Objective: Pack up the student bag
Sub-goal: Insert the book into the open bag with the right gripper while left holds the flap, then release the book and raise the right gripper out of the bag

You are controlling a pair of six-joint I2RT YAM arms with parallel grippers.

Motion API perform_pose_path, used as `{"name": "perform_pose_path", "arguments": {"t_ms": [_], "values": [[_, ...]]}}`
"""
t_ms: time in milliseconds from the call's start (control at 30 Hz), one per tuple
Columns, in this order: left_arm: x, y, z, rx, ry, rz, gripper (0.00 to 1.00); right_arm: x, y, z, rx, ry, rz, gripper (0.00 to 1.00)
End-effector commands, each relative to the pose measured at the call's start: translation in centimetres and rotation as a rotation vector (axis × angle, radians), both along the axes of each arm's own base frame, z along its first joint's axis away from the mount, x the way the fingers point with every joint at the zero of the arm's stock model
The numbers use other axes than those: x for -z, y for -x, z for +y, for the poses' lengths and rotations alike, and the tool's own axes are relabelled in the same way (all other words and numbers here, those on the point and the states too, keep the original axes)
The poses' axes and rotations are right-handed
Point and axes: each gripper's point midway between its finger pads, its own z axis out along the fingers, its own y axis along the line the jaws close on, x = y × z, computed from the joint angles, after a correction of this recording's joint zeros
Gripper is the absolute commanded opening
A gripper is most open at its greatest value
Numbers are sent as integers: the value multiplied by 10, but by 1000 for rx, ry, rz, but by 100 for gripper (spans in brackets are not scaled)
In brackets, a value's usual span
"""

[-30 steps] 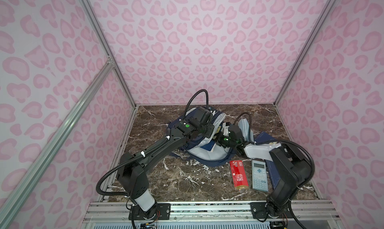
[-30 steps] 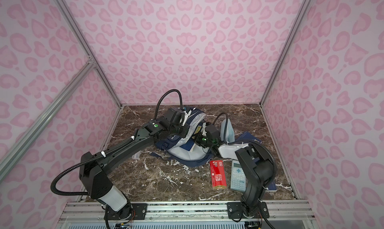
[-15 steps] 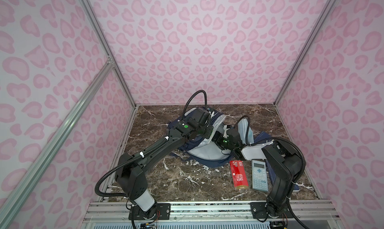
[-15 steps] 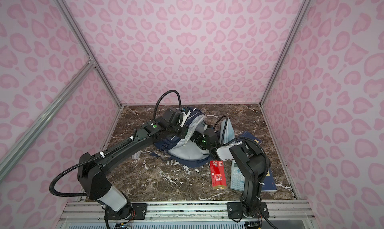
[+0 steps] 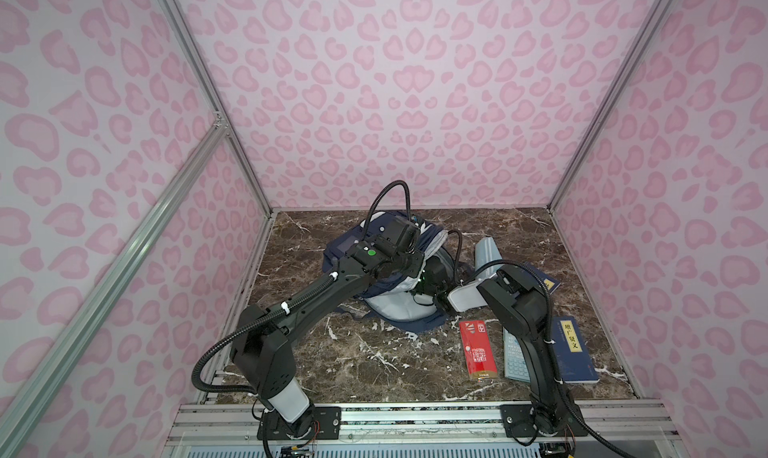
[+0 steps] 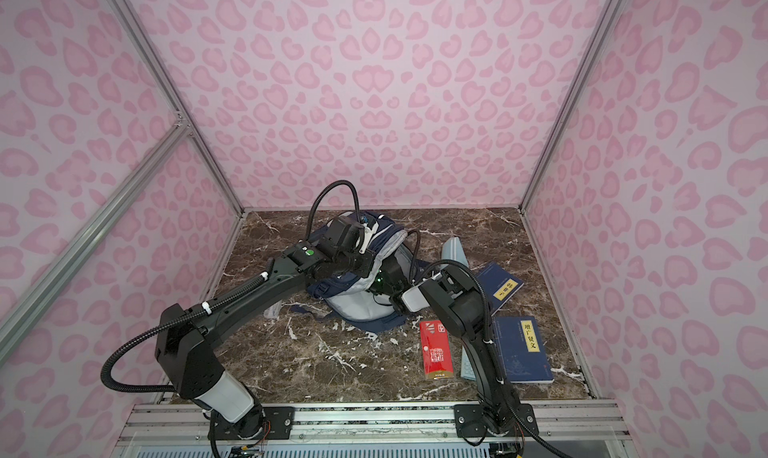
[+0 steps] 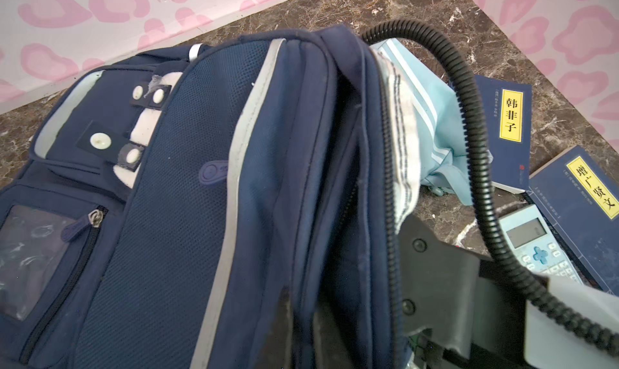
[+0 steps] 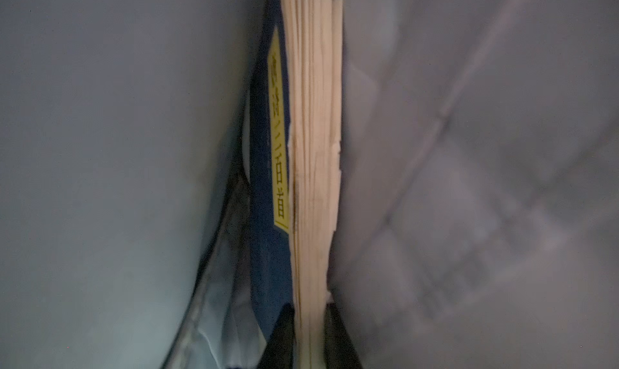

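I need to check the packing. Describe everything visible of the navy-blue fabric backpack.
The navy-blue fabric backpack lies slumped on the brown marble tabletop, main compartment unzipped. It shows grey reflective stripes, a mesh panel, white snap buttons, a zipped clear-window pocket and pale grey lining. The left claw pinches its opening's edge; the right claw is inside, closed on a navy book with a yellow label.

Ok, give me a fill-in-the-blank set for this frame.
1. Inside the student bag, the right gripper grips a navy ____ with a yellow label.
2. The ____ packet lies beside the calculator.
3. Outside the bag, ____ navy books lie on the table.
Missing: book; red; two.
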Motion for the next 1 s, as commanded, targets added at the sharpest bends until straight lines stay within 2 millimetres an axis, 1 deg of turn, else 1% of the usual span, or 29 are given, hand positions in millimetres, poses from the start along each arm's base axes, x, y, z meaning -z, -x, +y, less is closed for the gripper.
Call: {"name": "perform_pose_path", "arguments": {"t_ms": [0, 67, 100, 133, 167, 233, 300, 400, 467, 533, 567, 633, 700, 767, 867, 900, 933, 967], "values": [[-13, -3, -15, 6, 107, -34, 4, -17, -2, -12, 35, -21, -53, 41], [-3, -3, -13, -14, 113, -23, 3, -16, 8, -40, 79, -3, -34, 54], [3, -2, -12, -24, 120, -15, 4, -15, 17, -53, 89, 17, -20, 59], [6, -3, -12, -39, 127, -11, 3, -13, 25, -67, 97, 43, -4, 61], [18, -1, -9, -48, 115, 7, 4, -12, 34, -76, 91, 68, 3, 62], [34, 0, -8, -56, 110, 29, 3, -9, 54, -94, 75, 146, 15, 64], [51, 1, -8, -64, 101, 52, 3, -4, 71, -107, 56, 215, 34, 66], [76, 3, -6, -84, 77, 89, 3, 0, 92, -125, 45, 251, 62, 66], [91, 6, -4, -88, 69, 111, 3, -1, 103, -139, 37, 321, 59, 66], [98, 11, -3, -89, 78, 124, 3, -11, 113, -155, 26, 432, 25, 68], [100, 13, -4, -84, 81, 125, 3, -17, 116, -161, 17, 475, 8, 70], [97, 16, -5, -78, 87, 119, 3, -35, 121, -176, 14, 568, -33, 75], [94, 16, -6, -79, 75, 110, 3, -45, 125, -196, 36, 657, -25, 81], [97, 16, -6, -79, 68, 111, 3, -55, 127, -207, 29, 678, -31, 82], [106, 15, -4, -96, 45, 122, 3, -65, 125, -221, 38, 660, -23, 82], [109, 13, -1, -109, 32, 122, 3, -70, 123, -232, 59, 660, -16, 82], [109, 11, 0, -119, 24, 115, 6, -76, 119, -247, 93, 671, -13, 83], [107, 10, 1, -124, 22, 104, 9, -81, 115, -264, 145, 685, -1, 86]]}}
